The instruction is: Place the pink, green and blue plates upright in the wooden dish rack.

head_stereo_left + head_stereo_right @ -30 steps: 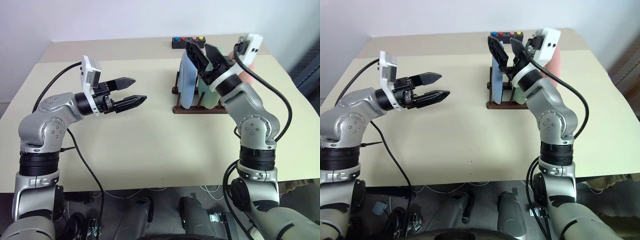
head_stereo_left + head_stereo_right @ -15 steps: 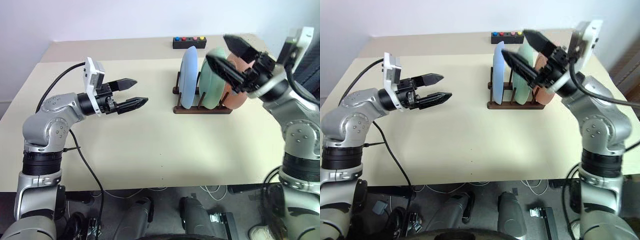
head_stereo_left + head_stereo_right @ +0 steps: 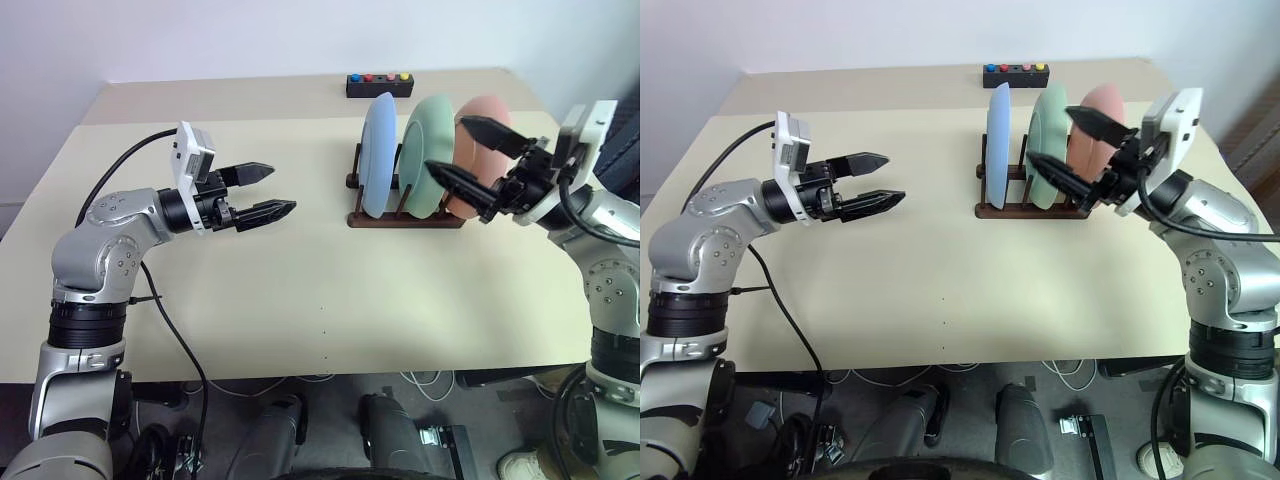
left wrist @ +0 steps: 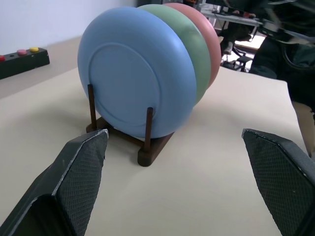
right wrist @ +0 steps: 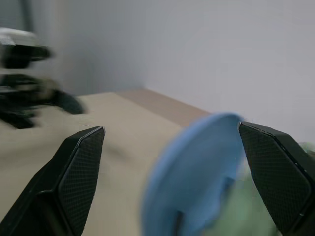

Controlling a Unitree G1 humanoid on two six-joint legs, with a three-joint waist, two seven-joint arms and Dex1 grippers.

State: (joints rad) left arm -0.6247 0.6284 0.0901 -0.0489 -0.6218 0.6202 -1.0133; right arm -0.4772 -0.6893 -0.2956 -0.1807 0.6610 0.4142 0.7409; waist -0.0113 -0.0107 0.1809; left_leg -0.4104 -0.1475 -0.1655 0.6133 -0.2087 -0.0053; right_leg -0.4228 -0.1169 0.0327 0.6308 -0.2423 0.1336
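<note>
Wooden dish rack point(image 3: 405, 216) already holds all 3 plates upright, edge-on just ahead of your open, empty right hand point(image 3: 468, 158); your left hand point(image 3: 262, 192), also open, sits well apart.

The left hand point(image 3: 258, 192) is held level above the bench, fingers spread and pointed toward the right. The right hand point(image 3: 466, 158) is raised at the right side, fingers parted wide, nothing gripped, pointed leftward.

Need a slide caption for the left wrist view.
Light blue plate, mint green plate and salmon pink plate upright in the dark wooden dish rack, framed by the open left gripper.
</note>
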